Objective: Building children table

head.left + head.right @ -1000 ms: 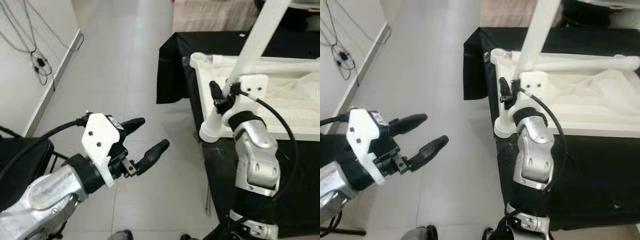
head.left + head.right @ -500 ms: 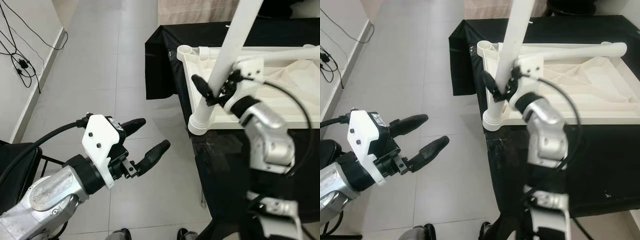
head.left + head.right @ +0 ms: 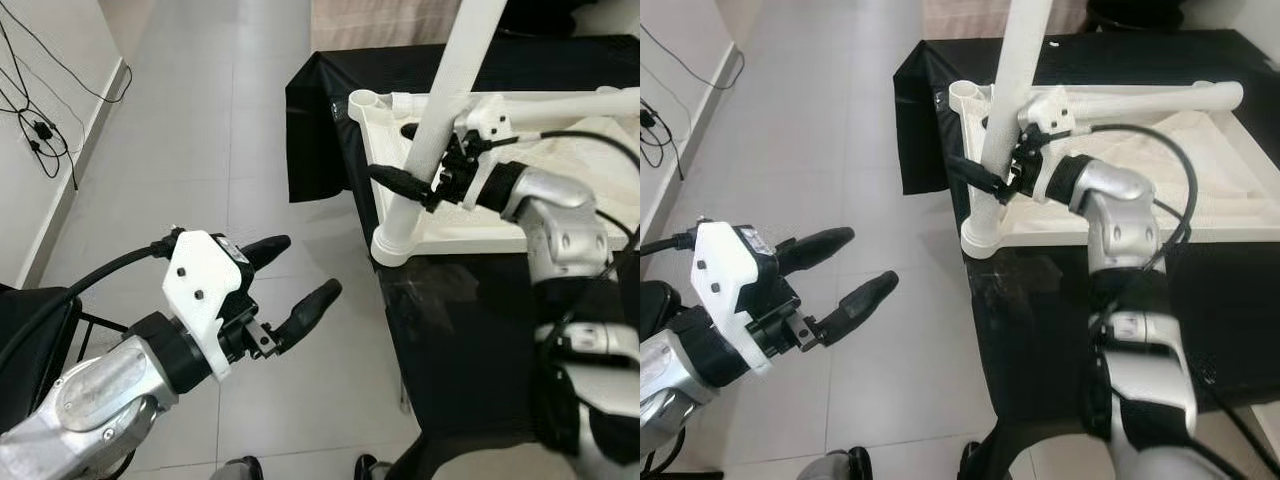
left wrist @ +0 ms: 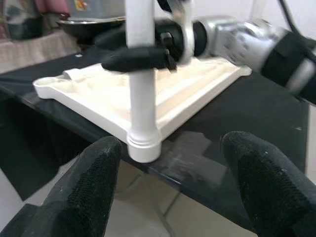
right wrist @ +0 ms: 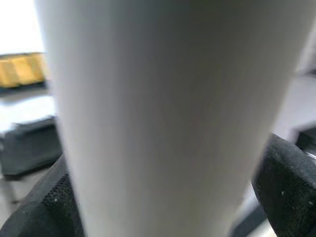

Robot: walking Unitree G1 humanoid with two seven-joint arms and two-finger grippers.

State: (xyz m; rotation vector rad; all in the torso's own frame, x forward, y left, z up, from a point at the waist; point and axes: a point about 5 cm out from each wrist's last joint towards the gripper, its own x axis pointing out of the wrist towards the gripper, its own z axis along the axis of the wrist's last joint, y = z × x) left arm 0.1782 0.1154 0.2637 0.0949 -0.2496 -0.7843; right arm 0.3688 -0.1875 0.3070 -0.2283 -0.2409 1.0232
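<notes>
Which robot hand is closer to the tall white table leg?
The right one. The right end effector is closed around the white table leg just above the upside-down tabletop. The left end effector hovers open over the floor, away from the leg.

Tabletop and leg on the robot's right, floor on its left.
On the draped table [image 3: 330, 90]: an upturned tabletop [image 3: 520, 225], one leg [image 3: 440, 110] standing upright in its near-left corner socket, another leg [image 3: 560, 105] lying along its far edge. Right gripper [image 3: 420, 175] clasped around the upright leg. Left gripper [image 3: 285, 285] over the floor [image 3: 200, 130], left of the table, fingers spread. Cables [image 3: 40, 110] by the far-left wall.
</notes>
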